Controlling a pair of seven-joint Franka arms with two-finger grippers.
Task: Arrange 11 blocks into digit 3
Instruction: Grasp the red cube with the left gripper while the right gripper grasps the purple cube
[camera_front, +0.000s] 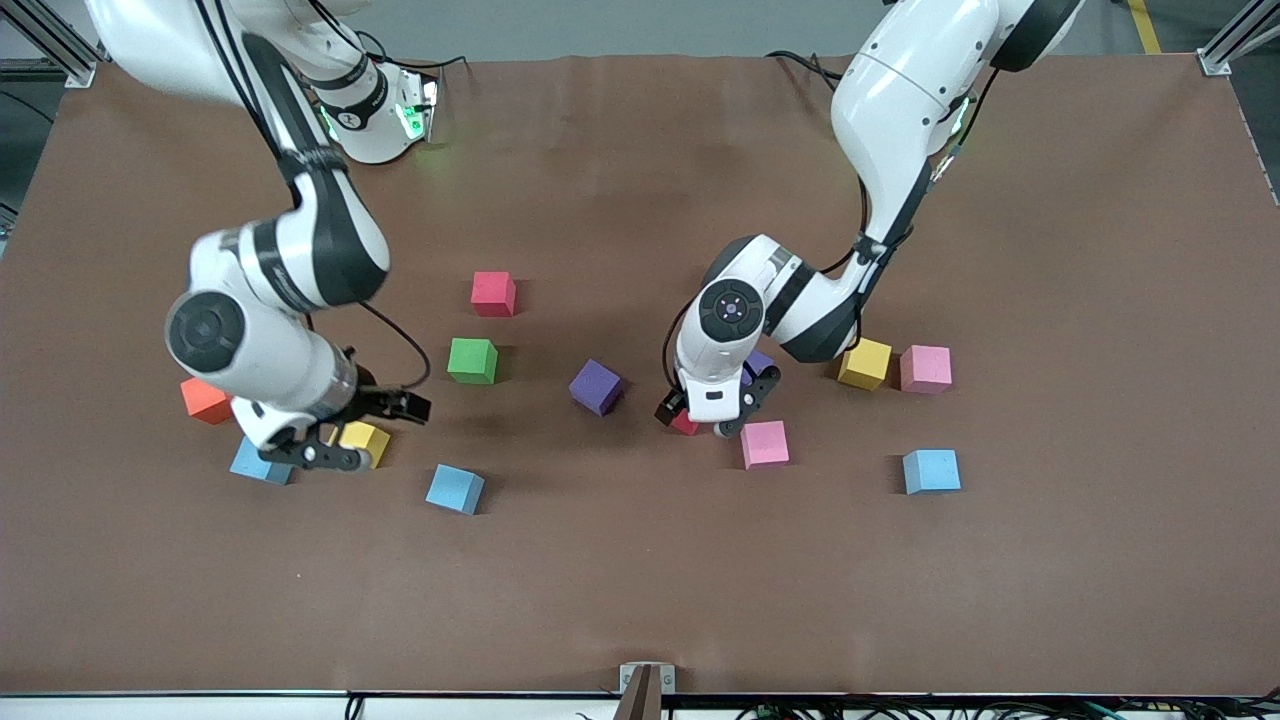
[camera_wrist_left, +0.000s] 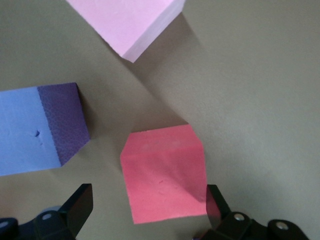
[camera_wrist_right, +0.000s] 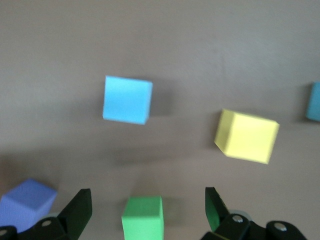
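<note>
**Loose cubes, two arms over the table**

The right gripper is hanging open high above the table, nearly over the green cube at left of the frame. The left gripper is standing open over a red cube at centre, just above a pink cube. A purple cube and green cube are lying between the arms.

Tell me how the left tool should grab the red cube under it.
Come straight down and pinch two opposite side faces of the red cube. The left tool is already open and straddling it. The cube sits flat, slightly rotated, clear of the purple cube and pink cube beside it.
</note>
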